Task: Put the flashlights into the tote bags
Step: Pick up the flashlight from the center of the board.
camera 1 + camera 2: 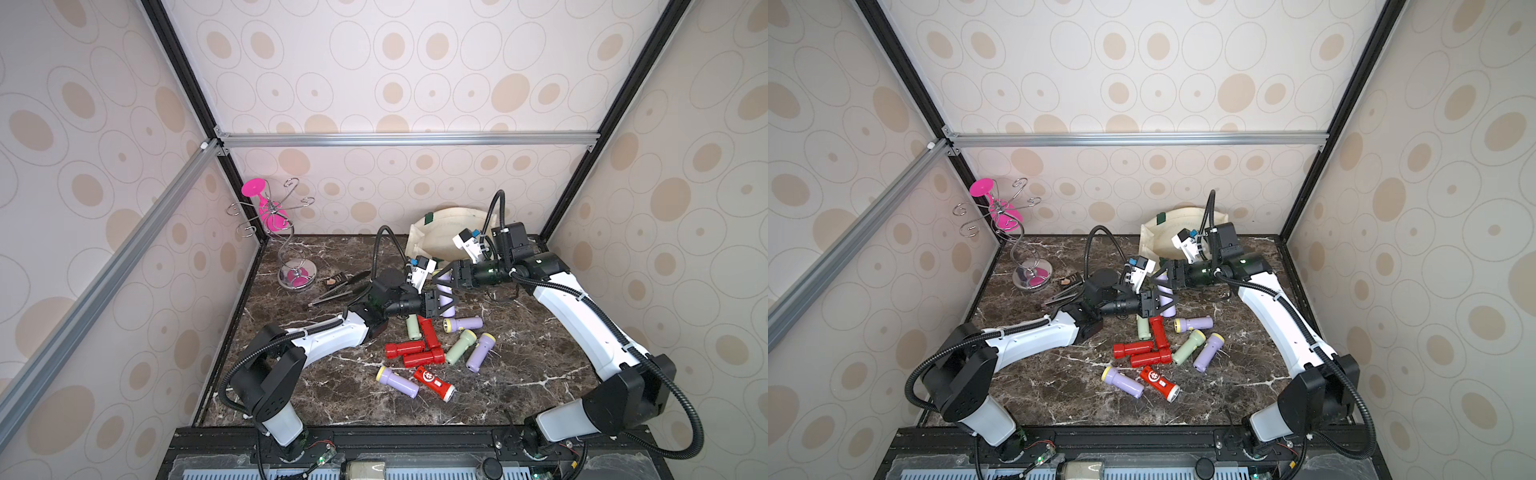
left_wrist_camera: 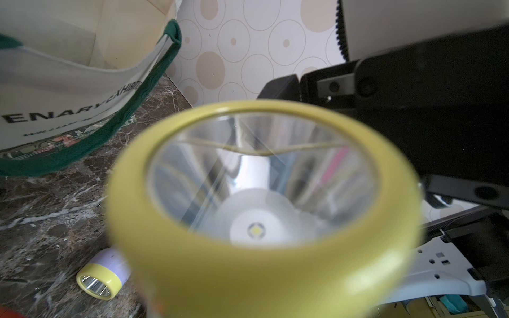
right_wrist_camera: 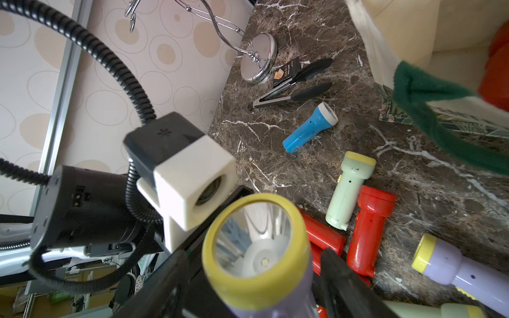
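The left gripper (image 1: 441, 306) pinches the body of a lilac flashlight (image 1: 447, 297) above the marble table (image 1: 332, 395), just in front of the tote bag (image 1: 440, 232). The right gripper (image 1: 441, 281) straddles its yellow head with jaws apart; whether they touch it I cannot tell

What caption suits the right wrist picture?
Close up, a lilac flashlight; beyond, a blue flashlight, tongs and tote bag on the marble table.
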`<state>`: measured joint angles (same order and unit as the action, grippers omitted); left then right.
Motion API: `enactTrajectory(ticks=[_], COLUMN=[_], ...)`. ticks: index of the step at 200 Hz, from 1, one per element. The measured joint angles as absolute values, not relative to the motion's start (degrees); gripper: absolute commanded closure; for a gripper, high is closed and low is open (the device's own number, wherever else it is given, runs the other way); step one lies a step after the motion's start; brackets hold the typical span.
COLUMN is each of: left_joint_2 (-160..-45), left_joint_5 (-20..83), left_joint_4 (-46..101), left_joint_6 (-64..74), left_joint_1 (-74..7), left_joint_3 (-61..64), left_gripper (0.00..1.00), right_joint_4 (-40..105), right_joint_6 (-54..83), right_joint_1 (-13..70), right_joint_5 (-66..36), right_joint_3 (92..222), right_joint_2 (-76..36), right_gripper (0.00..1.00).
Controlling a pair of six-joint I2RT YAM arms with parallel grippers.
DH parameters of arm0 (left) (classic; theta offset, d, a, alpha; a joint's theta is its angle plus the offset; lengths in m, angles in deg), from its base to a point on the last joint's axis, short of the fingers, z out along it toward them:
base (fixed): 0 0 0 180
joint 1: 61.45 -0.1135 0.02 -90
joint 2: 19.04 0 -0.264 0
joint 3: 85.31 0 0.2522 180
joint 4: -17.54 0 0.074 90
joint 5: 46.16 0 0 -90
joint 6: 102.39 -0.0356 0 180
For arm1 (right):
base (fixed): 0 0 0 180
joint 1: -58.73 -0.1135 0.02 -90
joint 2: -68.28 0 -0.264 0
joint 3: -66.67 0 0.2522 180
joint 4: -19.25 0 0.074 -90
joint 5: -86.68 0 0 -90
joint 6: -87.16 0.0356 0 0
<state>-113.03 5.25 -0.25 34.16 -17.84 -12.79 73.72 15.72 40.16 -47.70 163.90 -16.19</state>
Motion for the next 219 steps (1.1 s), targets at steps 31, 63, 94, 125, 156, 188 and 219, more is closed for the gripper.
enactTrajectory(ticks=[31,63,94,125,156,188,219], left_joint_2=[-113.03,-113.03,-113.01,-113.03,-112.99,-112.62,-111.33], left_joint_5=[4.92,4.64,4.46,4.59,4.96,5.75,7.54], left_joint_4=[-0.95,-1.06,-1.19,-1.14,-1.21,-1.17,-0.82], left_joint_6=[34.51,34.77,35.62,36.26,36.28,36.06,35.73], left_joint_1=[-17.58,-17.44,-17.44,-17.44,-17.44,-17.18,-17.07], left_joint_3=[-12.79,-12.79,-12.79,-12.79,-12.79,-12.88,-13.88], left_gripper=[0.98,0.98,0.98,0.98,0.89,0.34,0.13], right_joint_4=[73.63,72.99,72.71,72.08,71.09,70.5,70.28], right_joint_6=[15.39,15.26,14.48,14.43,14.24,14.24,14.0], right_joint_1=[40.16,40.14,40.1,40.1,40.1,40.07,40.07], right_joint_5=[-47.72,-47.74,-47.68,-47.74,-47.68,-46.93,-44.79], right_joint_3=[163.9,163.9,163.76,163.33,162.69,162.02,161.99], right_joint_2=[-16.25,-16.25,-16.25,-16.23,-15.77,-14.55,-12.78], right_gripper=[0.38,0.48,0.57,0.74,0.89,1.0,1.0])
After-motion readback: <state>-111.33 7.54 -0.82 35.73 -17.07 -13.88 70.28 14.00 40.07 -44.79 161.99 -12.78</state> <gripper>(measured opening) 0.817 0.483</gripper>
